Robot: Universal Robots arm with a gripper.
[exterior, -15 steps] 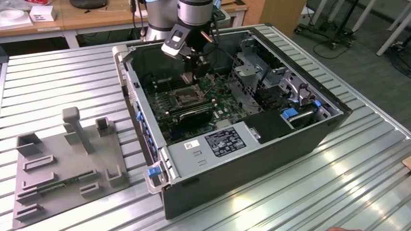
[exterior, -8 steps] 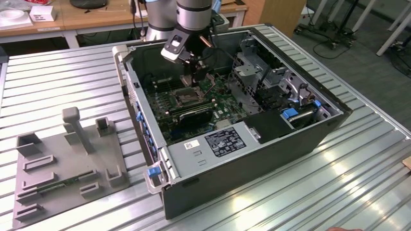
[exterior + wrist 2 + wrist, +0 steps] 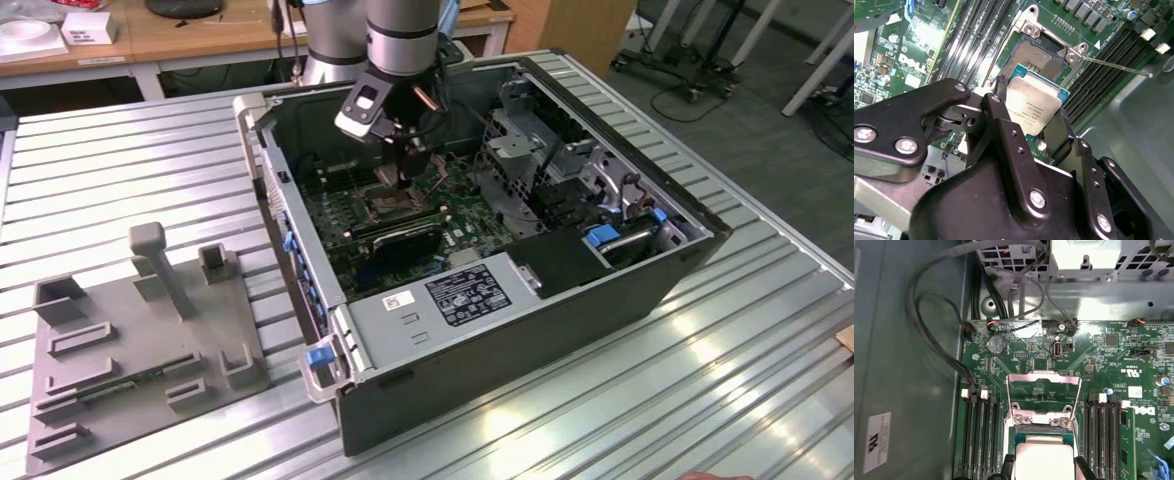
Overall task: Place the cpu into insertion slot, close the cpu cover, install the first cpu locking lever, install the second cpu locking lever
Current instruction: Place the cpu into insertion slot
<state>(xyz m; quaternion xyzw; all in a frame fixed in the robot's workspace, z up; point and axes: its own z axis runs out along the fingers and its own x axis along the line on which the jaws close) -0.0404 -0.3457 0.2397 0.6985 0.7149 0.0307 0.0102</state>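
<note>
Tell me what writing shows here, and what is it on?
Black label on the computer case: white print, too small to read.
White sticker on its inner wall: blurred.
cpu top: faint print, blurred.
motherboard: a white maker's logo; the other markings are too small.

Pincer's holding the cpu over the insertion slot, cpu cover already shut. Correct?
Not quite: the cpu cover is open, swung back from the insertion slot, as the first wrist view shows. The pincer does hold the cpu over it.
</note>
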